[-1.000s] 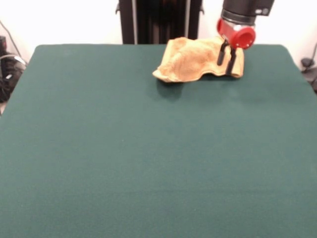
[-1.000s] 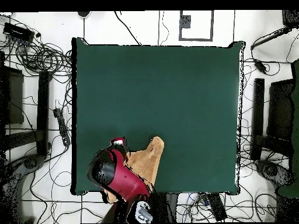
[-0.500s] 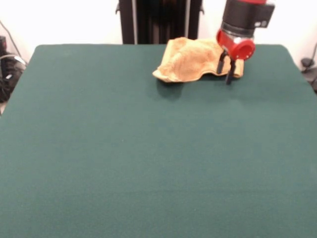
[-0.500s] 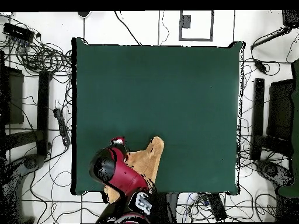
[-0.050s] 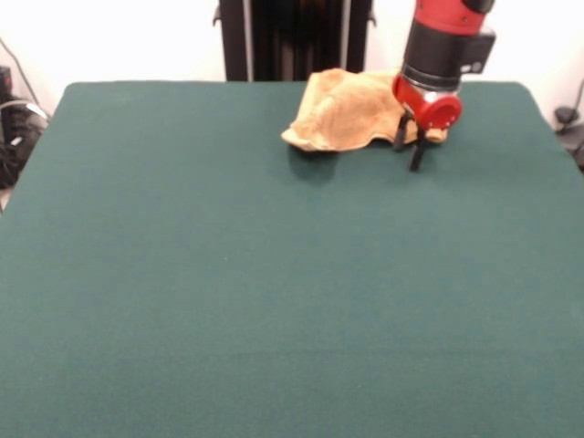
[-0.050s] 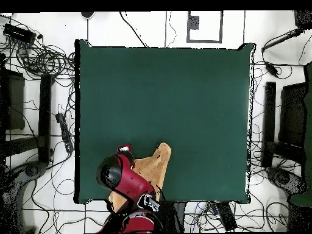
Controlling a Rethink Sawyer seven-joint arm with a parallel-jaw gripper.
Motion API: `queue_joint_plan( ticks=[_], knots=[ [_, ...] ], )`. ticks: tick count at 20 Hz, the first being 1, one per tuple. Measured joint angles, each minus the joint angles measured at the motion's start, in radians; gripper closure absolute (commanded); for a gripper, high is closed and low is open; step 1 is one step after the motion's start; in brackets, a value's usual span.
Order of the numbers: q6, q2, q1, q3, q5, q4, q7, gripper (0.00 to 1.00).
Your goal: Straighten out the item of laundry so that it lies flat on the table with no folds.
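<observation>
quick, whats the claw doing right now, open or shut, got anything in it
Claw: open and empty, fingers apart at the edge of the towel, with nothing between them.

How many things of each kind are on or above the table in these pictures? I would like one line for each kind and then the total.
Towel, yellow-orange, crumpled: 1
Table, dark green top: 1
Robot gripper, black fingers below a red wrist: 1
Total: 3
</observation>
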State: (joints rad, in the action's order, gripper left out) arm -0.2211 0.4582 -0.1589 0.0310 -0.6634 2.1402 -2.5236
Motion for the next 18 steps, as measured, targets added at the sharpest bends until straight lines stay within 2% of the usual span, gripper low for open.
queue_joint_plan(
  ticks=[7,8,18],
  knots=[
    [-0.001,-0.002,-0.018,0.014,0.0,0.0,0.0,1.0],
    [-0.003,-0.008,-0.04,0.029,0.0,-0.01,0.0,0.0],
    [-0.013,-0.011,-0.055,0.034,0.0,-0.029,0.0,0.0]
  ],
)
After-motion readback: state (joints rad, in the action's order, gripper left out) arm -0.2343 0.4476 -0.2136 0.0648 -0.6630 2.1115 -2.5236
